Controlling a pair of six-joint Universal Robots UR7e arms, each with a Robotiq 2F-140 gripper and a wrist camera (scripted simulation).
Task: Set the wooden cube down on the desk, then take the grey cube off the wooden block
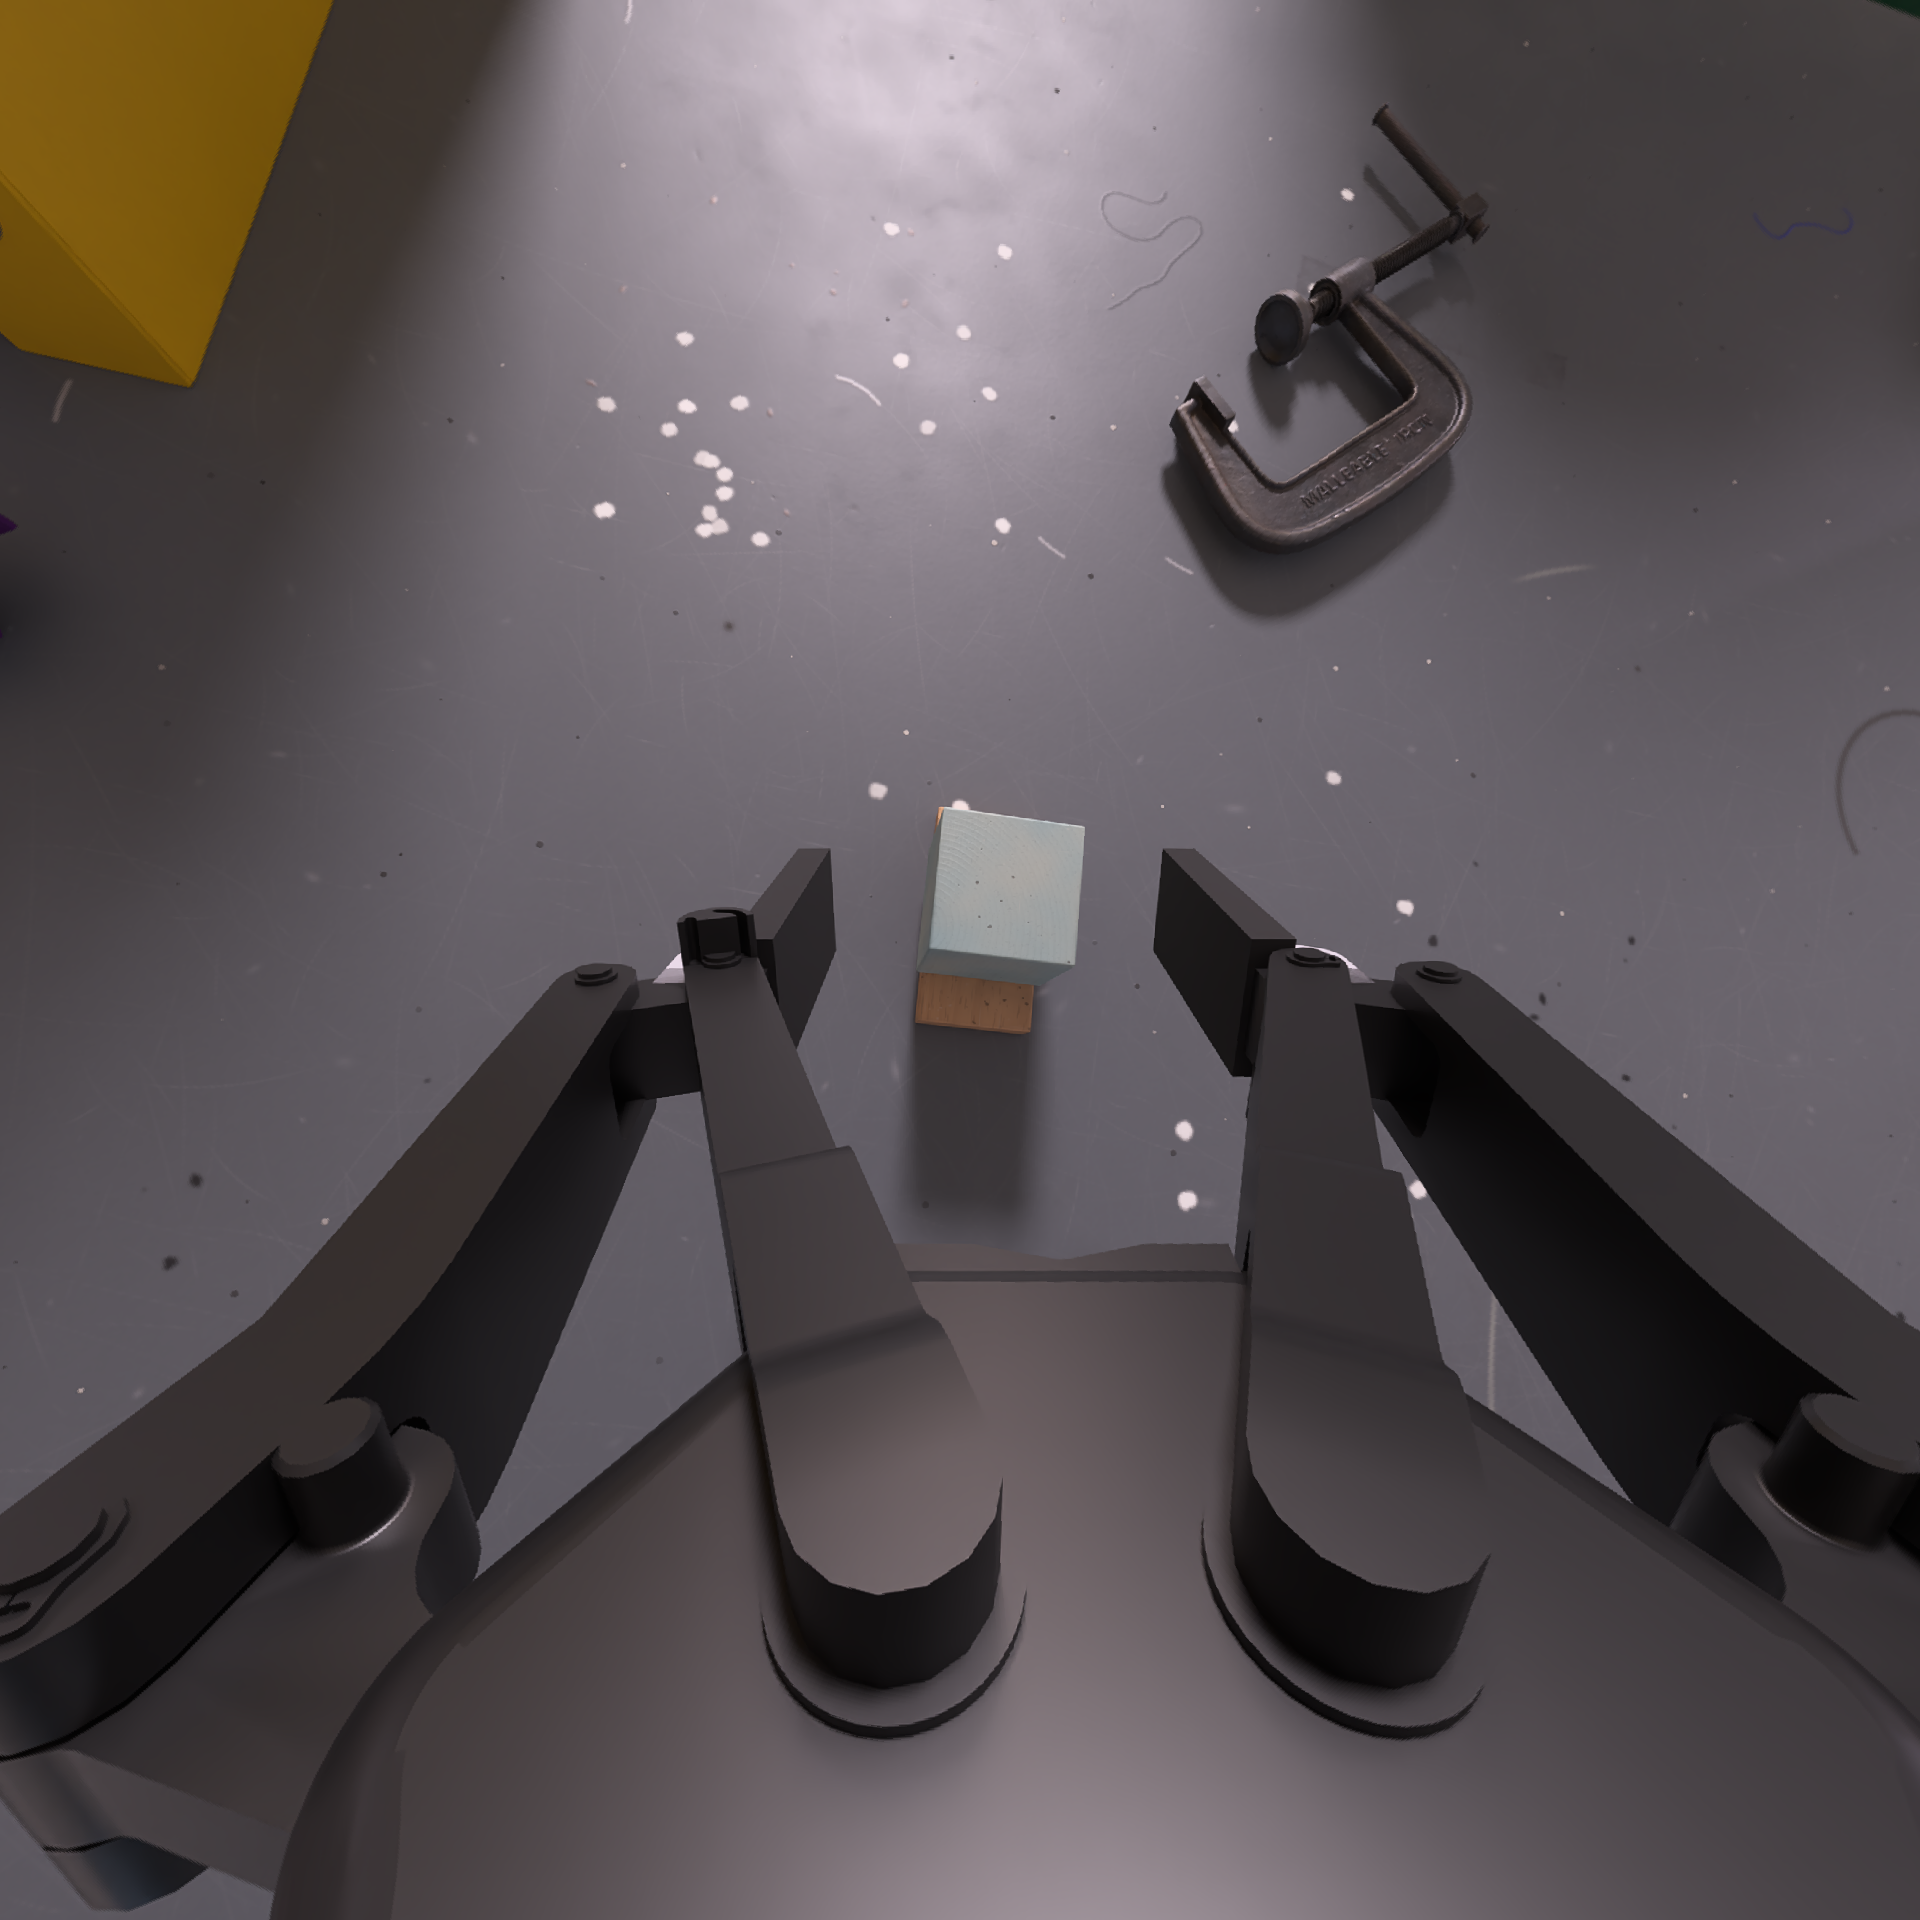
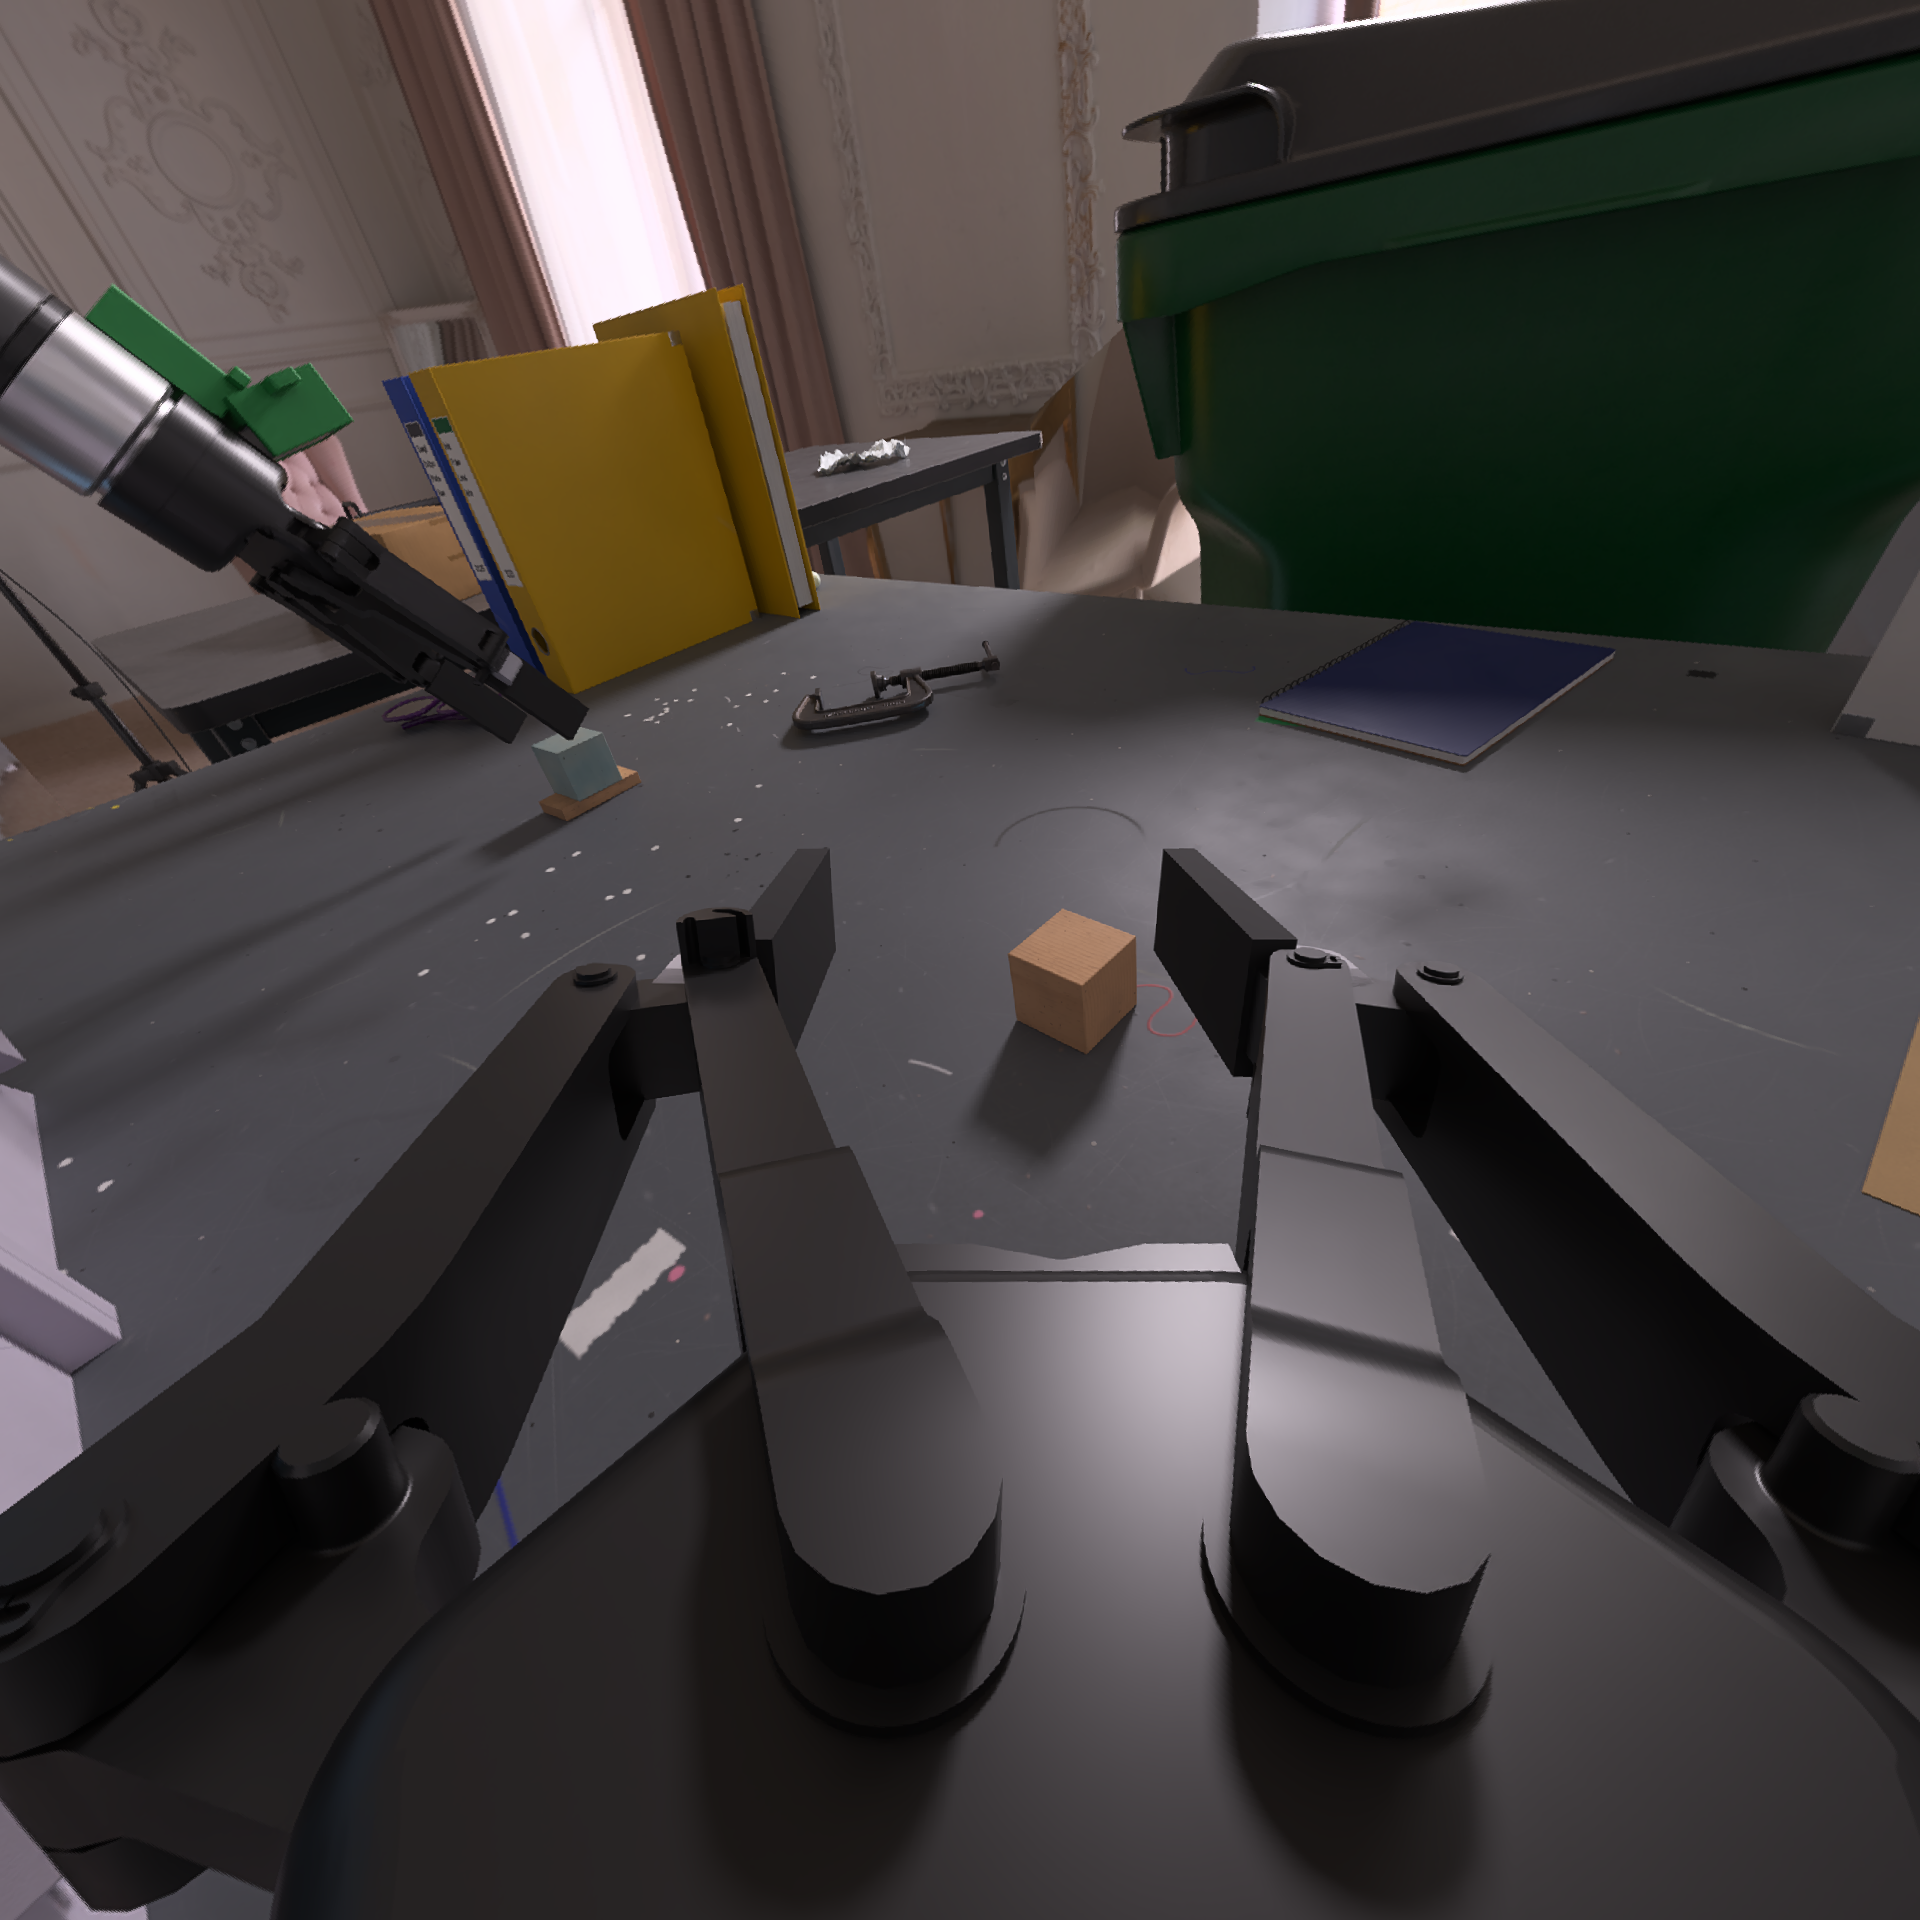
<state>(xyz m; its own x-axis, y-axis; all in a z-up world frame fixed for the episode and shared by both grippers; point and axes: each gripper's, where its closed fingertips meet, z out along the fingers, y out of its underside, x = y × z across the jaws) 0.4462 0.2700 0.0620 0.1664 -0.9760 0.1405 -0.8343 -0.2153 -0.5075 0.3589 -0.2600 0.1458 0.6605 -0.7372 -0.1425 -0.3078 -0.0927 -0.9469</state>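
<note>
Claw fingers of the left arm [image 1: 995, 940] stand wide apart and empty, hanging over the grey cube [image 1: 1001, 899], which shows between the two fingertips from above. The cube rests on the wooden block [image 1: 974, 1004], a thin slab lying flat on the dark surface [image 1: 520, 831]; one edge of the slab juts out past the cube. To do this step well, the claw should descend until its fingers bracket two opposite flat sides of the cube, above the slab, then close squarely and lift straight up so that the slab is not dragged along. The cube sits slightly off centre in the gap, so a small sideways correction seems wise. Beyond it lies a metal clamp [image 1: 1340, 405], well apart; a yellow binder [image 1: 125, 177] stands at the far left.

Right claw [image 2: 995, 940] is likewise wide and empty. The wooden cube [image 2: 1073, 979] already sits on the surface just beside the right fingertip, so the first step appears done. Farther off lie a blue notebook [image 2: 1444, 691] and a green bin [image 2: 1538, 395].
</note>
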